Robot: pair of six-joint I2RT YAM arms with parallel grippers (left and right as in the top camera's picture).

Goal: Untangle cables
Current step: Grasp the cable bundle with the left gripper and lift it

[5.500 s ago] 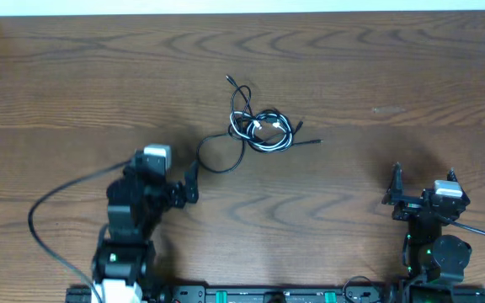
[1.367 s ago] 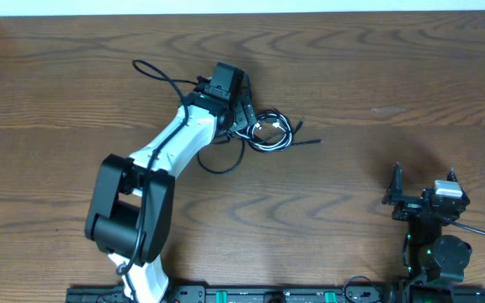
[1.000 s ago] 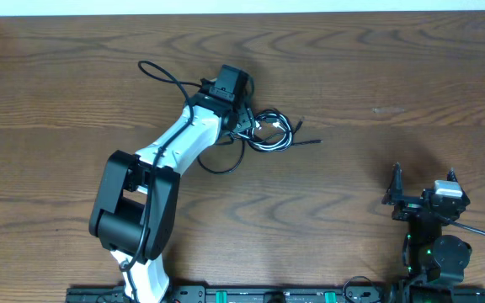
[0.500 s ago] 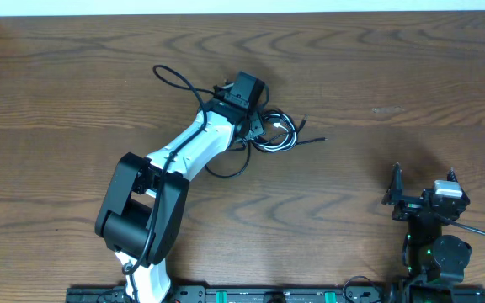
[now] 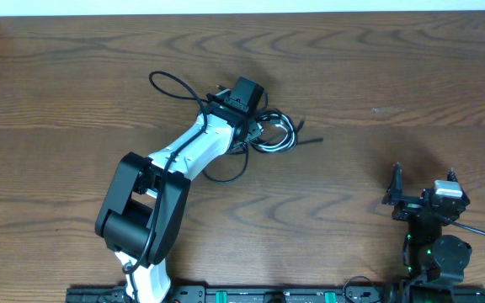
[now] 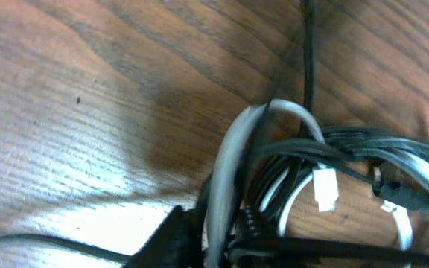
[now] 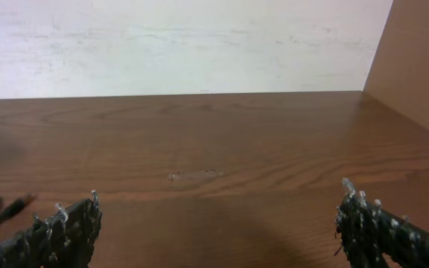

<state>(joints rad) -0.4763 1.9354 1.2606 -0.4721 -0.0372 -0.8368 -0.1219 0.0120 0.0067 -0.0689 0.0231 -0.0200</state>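
The cables (image 5: 278, 135) lie in a tangled black-and-white bundle near the table's middle, with one black loop (image 5: 228, 174) trailing toward me. My left gripper (image 5: 247, 128) is down on the bundle's left edge. In the left wrist view its jaws (image 6: 222, 232) are shut on a pale grey-white cable (image 6: 228, 175) that arches up between them, and black cables (image 6: 363, 144) coil to the right. My right gripper (image 5: 423, 182) rests at the near right, far from the bundle. It stands wide open (image 7: 218, 223) with nothing between its fingers.
A thick black arm wire (image 5: 172, 85) loops out to the left of the left wrist. One black plug end (image 5: 317, 140) sticks out to the right of the bundle. A wooden side wall (image 7: 415, 67) rises at the table's right edge.
My left gripper has shut on the pale cable at the bundle's left edge. The arm reached in from the near left over the past seconds. The right arm has stayed still.
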